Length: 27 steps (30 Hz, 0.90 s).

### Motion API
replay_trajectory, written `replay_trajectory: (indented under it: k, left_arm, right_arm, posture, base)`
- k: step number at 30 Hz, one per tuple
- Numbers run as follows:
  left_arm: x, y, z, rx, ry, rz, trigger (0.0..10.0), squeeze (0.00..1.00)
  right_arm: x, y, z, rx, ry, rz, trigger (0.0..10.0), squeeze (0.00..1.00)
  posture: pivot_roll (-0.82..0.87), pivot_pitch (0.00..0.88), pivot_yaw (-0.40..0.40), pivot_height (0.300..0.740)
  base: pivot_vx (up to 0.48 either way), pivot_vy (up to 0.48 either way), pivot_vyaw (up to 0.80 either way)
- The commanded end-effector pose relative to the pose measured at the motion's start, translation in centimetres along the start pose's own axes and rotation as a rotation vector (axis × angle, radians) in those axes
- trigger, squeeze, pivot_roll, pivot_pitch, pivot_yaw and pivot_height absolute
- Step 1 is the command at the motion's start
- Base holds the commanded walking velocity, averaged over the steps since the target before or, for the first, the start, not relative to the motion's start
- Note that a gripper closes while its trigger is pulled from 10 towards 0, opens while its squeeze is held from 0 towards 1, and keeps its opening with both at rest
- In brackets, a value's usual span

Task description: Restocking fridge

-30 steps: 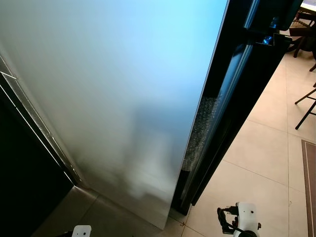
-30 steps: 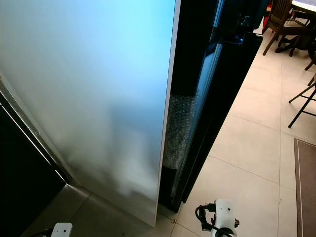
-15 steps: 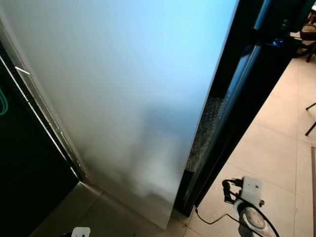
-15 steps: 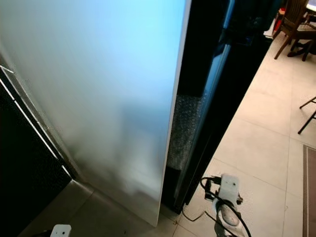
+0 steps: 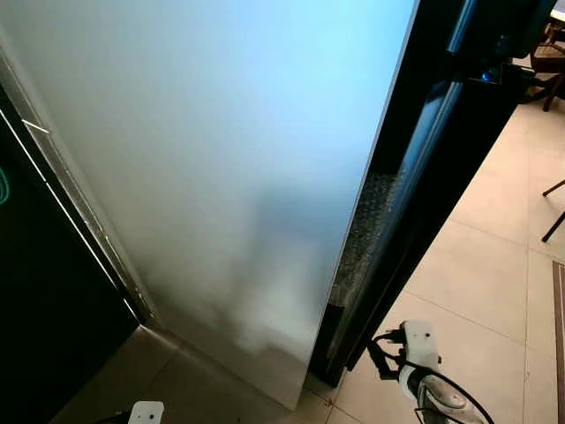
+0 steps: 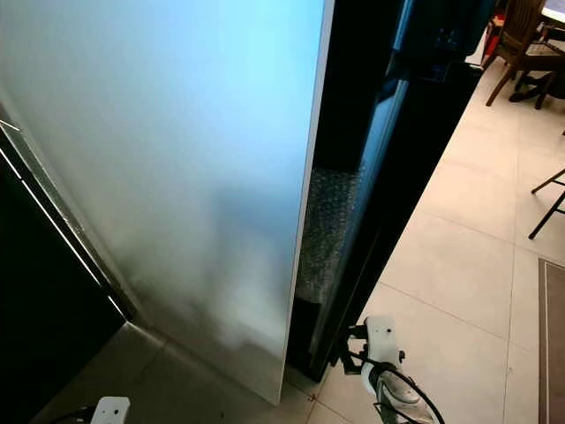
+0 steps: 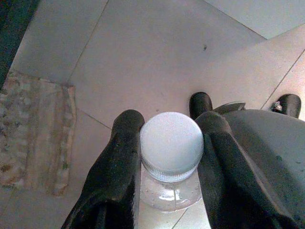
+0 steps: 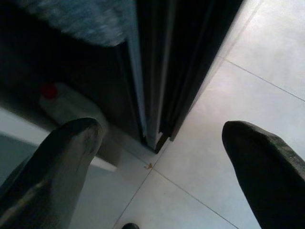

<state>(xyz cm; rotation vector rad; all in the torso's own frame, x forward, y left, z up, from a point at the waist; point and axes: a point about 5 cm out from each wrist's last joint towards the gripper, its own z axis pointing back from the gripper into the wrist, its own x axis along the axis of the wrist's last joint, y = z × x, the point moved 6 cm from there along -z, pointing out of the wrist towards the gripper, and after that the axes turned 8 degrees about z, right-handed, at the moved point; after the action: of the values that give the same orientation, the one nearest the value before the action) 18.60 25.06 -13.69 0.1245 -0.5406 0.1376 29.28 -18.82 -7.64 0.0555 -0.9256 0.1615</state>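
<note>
Left gripper [image 7: 169, 143] is clamped on a white-capped clear bottle [image 7: 171, 145], right gripper [image 8: 162, 157] spread apart just short of the fridge door's [image 5: 221, 177] bottom edge, so a sloppy reach could clip it.

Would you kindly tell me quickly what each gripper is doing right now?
Left gripper: closed on a clear plastic bottle with a white cap.
Right gripper: open, holding nothing.

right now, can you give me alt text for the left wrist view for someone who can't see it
The left tool grips a clear bottle with a white ribbed cap between its two black fingers, seen from above. Below lie pale floor tiles, and a worn patterned mat lies to one side.
</note>
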Motion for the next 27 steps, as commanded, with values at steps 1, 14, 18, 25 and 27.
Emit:
replay_trajectory:
  k: [1, 14, 18, 25, 27]
  left_arm:
    - [-0.4, 0.0, 0.0, 0.001, 0.013, -0.002, 10.0, 0.0]
    - [-0.4, 0.0, 0.0, -0.003, 0.014, -0.015, 10.0, 0.0]
    - [-0.4, 0.0, 0.0, -0.003, 0.014, -0.019, 10.0, 0.0]
    - [-0.4, 0.0, 0.0, -0.003, 0.018, -0.033, 10.0, 0.0]
    - [-0.4, 0.0, 0.0, -0.004, 0.019, -0.036, 10.0, 0.0]
  right_arm:
    - [0.7, -1.2, 0.2, -0.019, -0.033, 0.01, 10.0, 0.0]
    - [7.3, -1.0, -0.4, 0.005, -0.279, -0.057, 10.0, 0.0]
    - [8.4, -0.9, -0.4, 0.014, -0.312, -0.026, 10.0, 0.0]
    - [12.4, -2.4, -0.1, -0.069, -0.432, 0.009, 10.0, 0.0]
    - [12.9, -2.3, -0.1, -0.065, -0.443, 0.009, 10.0, 0.0]
  posture:
    - [0.04, 0.0, -0.057, 0.74]
    - [0.04, 0.0, -0.06, 0.74]
    - [0.04, 0.0, -0.06, 0.74]
    - [0.04, 0.0, -0.059, 0.74]
    - [0.04, 0.0, -0.059, 0.74]
  base:
    - [0.0, 0.0, 0.0]
    - [0.0, 0.0, 0.0]
    - [0.0, 0.0, 0.0]
    - [0.0, 0.0, 0.0]
    - [0.0, 0.0, 0.0]
